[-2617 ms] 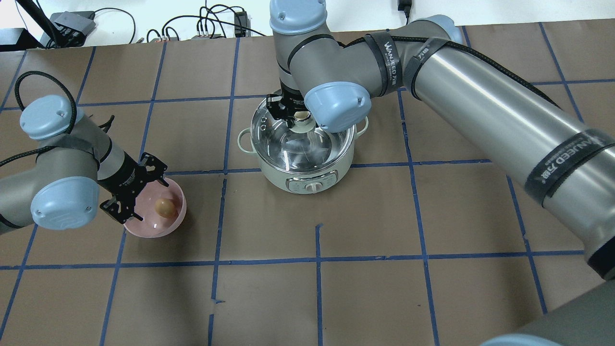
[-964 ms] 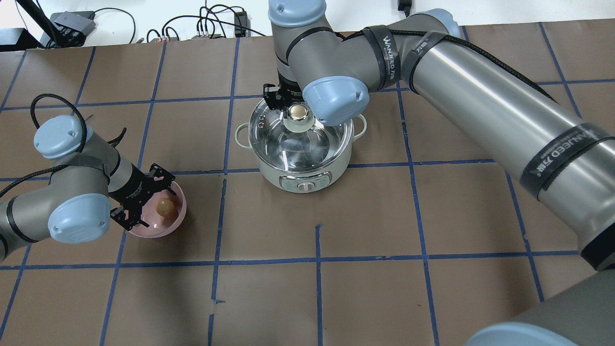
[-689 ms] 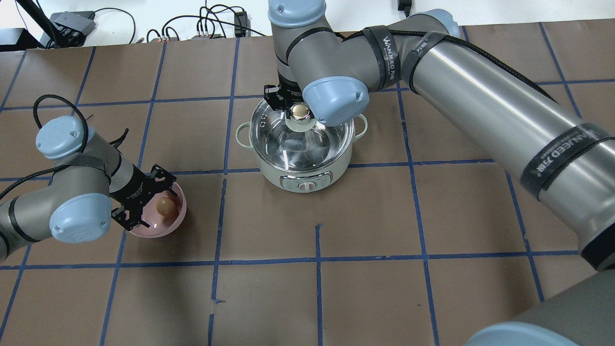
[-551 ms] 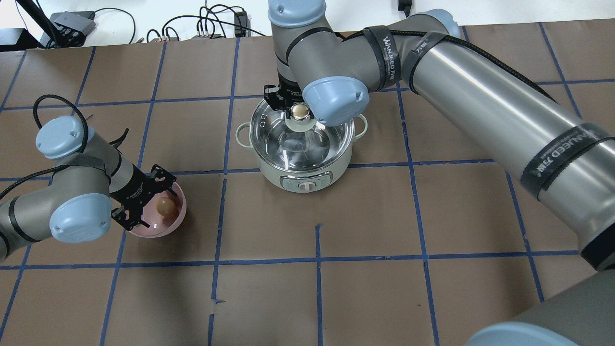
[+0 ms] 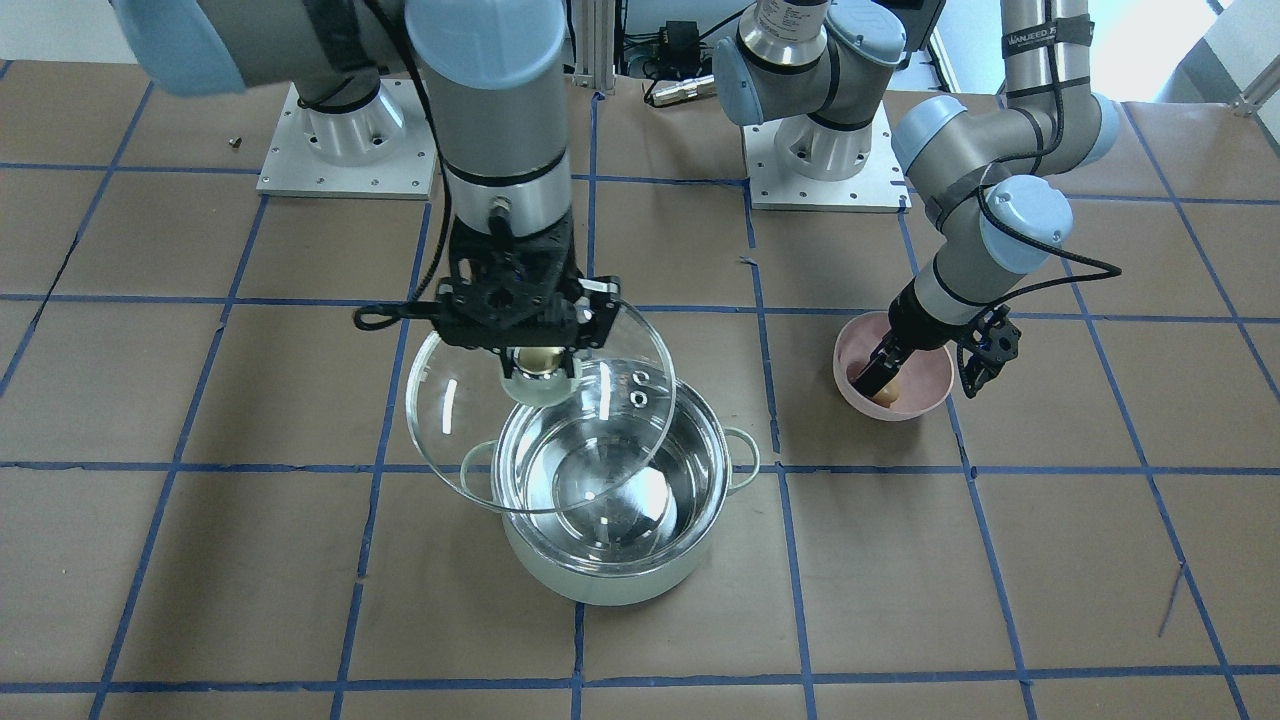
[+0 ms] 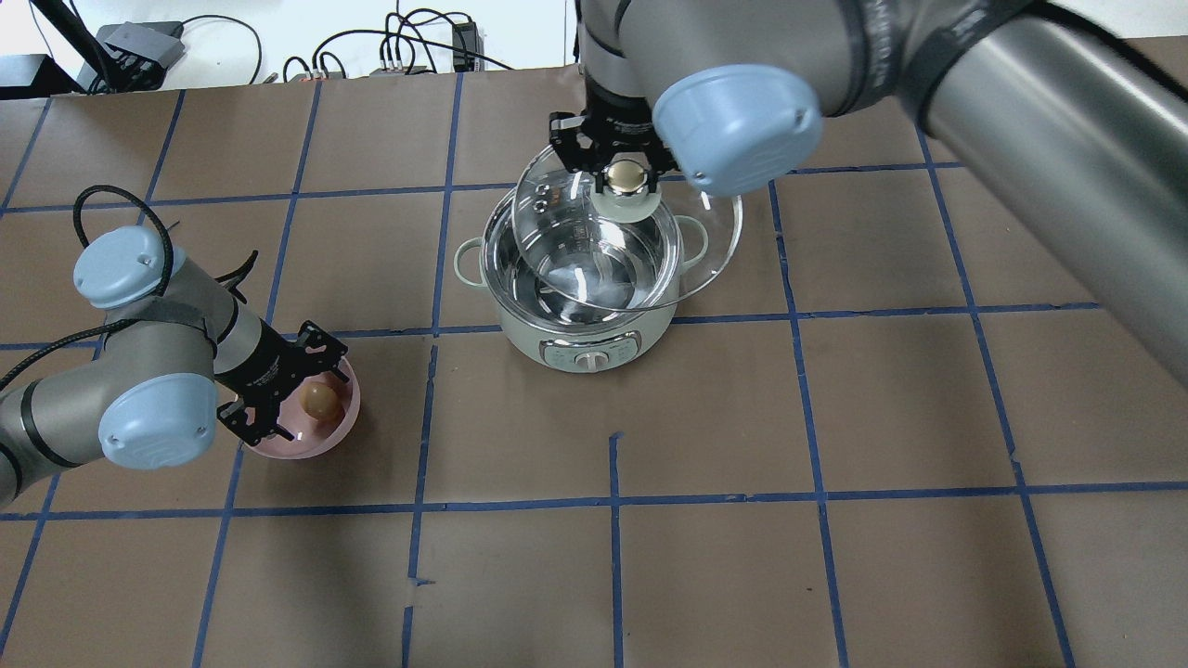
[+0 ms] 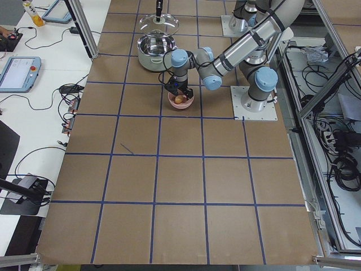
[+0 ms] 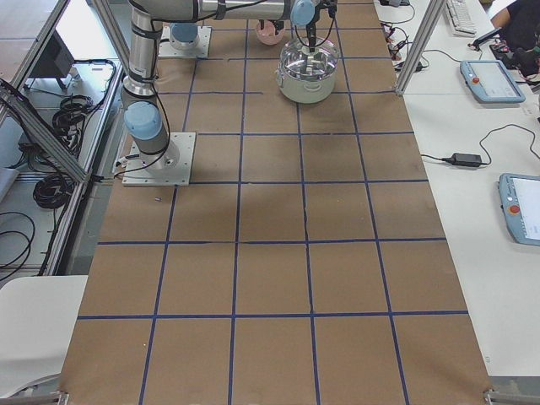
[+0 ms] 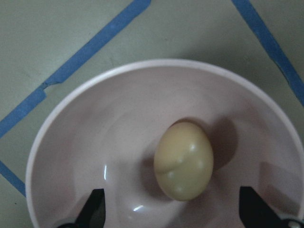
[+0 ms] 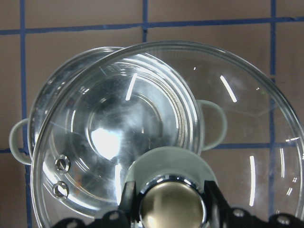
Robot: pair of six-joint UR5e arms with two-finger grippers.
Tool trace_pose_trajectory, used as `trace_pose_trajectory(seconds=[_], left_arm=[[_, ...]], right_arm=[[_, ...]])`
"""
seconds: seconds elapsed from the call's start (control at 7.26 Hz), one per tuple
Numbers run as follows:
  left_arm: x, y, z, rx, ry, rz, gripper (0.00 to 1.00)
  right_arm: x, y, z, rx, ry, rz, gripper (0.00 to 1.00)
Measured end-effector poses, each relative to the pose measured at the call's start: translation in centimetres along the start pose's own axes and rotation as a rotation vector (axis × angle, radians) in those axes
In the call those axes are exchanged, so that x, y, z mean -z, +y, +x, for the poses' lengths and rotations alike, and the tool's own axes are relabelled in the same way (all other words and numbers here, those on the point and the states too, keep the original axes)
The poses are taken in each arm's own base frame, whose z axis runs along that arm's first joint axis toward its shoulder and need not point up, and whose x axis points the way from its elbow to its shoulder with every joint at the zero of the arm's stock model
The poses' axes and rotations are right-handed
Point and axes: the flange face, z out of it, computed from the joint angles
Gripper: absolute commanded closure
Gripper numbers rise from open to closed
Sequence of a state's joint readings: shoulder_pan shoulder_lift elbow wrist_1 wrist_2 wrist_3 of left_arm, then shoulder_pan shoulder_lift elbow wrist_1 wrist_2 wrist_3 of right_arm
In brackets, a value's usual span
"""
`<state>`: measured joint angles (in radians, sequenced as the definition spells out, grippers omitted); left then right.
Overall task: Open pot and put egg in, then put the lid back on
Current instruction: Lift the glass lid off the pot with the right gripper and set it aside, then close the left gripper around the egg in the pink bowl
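The mint-green pot (image 6: pixel 557 339) stands open at mid-table, its steel inside empty; it also shows in the front view (image 5: pixel 600 585). My right gripper (image 6: pixel 628 176) is shut on the knob of the glass lid (image 6: pixel 691 264) and holds it tilted above the pot, shifted toward the pot's right side. The lid also shows in the front view (image 5: pixel 450 420) and the right wrist view (image 10: pixel 247 118). The tan egg (image 6: pixel 320 400) lies in a pink bowl (image 6: pixel 345 422). My left gripper (image 6: pixel 290 388) is open, with a finger on each side of the egg (image 9: pixel 184 161), not touching it.
The pink bowl (image 5: pixel 930 390) sits at the robot's left near side, about one grid square from the pot. Brown paper with blue tape lines covers the table (image 6: pixel 650 520). Cables and boxes lie along the far edge (image 6: pixel 399 51).
My right gripper has lifted the lid off the pot and carried it up and to the right. My left gripper stays open over the egg in the bowl, barely moved.
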<state>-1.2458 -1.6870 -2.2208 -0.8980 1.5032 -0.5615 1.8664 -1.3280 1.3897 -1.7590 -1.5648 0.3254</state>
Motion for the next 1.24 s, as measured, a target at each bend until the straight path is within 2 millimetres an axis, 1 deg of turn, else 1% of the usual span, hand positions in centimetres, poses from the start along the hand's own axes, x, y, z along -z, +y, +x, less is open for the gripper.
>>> trace_pose_trajectory(seconds=[0.14, 0.28, 0.41, 0.55, 0.69, 0.96, 1.24], left_arm=[[-0.1, 0.0, 0.1, -0.015, 0.005, -0.007, 0.01], [-0.2, 0.0, 0.1, -0.031, 0.004, -0.014, 0.01], [-0.3, 0.1, 0.0, -0.041, 0.0, -0.022, 0.01], [-0.4, 0.1, -0.1, -0.05, -0.005, -0.026, 0.01], [-0.5, 0.1, -0.1, -0.056, -0.012, -0.029, 0.01], [-0.7, 0.0, -0.2, -0.079, -0.02, -0.035, 0.01], [-0.9, 0.0, -0.2, -0.094, -0.022, -0.04, 0.01]], right_arm=[[2.8, 0.8, 4.9, -0.02, 0.018, -0.057, 0.81], [4.5, 1.7, 9.1, -0.012, 0.032, -0.115, 0.81], [5.2, 2.4, 11.6, 0.005, 0.036, -0.146, 0.81], [5.5, 2.7, 12.7, 0.016, 0.034, -0.157, 0.81], [5.6, 2.9, 13.1, 0.028, 0.034, -0.161, 0.81], [5.7, 3.8, 13.5, 0.049, 0.036, -0.158, 0.8], [5.5, 4.2, 13.8, 0.05, 0.037, -0.158, 0.8]])
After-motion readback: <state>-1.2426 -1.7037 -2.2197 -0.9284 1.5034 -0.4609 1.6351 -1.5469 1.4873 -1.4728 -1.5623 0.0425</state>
